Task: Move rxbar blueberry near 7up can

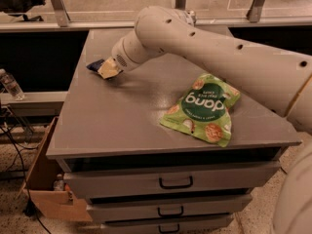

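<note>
The rxbar blueberry (94, 65) is a small dark blue wrapper at the left side of the grey table top (122, 116). My gripper (108, 68) is right beside it with its pale fingers closed on the bar's right end, holding it just over the surface. The 7up can (191, 16) stands at the back of the table. Only its metal top shows, behind my arm (204, 43).
A large green "dang" chip bag (204, 108) lies on the right half of the table. A clear plastic bottle (9, 84) stands on a ledge at the far left. A cardboard box (46, 189) sits on the floor at the left. Drawers (170, 182) are below the table top.
</note>
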You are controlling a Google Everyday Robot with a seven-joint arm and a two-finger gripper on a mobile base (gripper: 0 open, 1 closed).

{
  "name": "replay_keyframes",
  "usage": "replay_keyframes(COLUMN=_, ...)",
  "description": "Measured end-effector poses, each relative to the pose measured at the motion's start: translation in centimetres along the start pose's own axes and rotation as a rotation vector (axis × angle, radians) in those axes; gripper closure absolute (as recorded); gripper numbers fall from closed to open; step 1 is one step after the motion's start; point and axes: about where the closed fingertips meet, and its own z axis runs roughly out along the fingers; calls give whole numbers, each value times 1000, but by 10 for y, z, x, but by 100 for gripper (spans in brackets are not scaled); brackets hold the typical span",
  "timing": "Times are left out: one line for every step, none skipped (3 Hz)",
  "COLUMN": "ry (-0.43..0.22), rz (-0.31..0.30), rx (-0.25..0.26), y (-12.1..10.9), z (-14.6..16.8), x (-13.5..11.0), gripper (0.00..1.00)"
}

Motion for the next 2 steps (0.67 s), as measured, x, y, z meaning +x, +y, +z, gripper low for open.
replay_keyframes(ry=36, rz=-30, rx=60, y=-9, z=-47, x=6, gripper=100)
replay_keyframes(ry=97, rz=-37, rx=121, y=-25, z=-98, x=31, gripper=100)
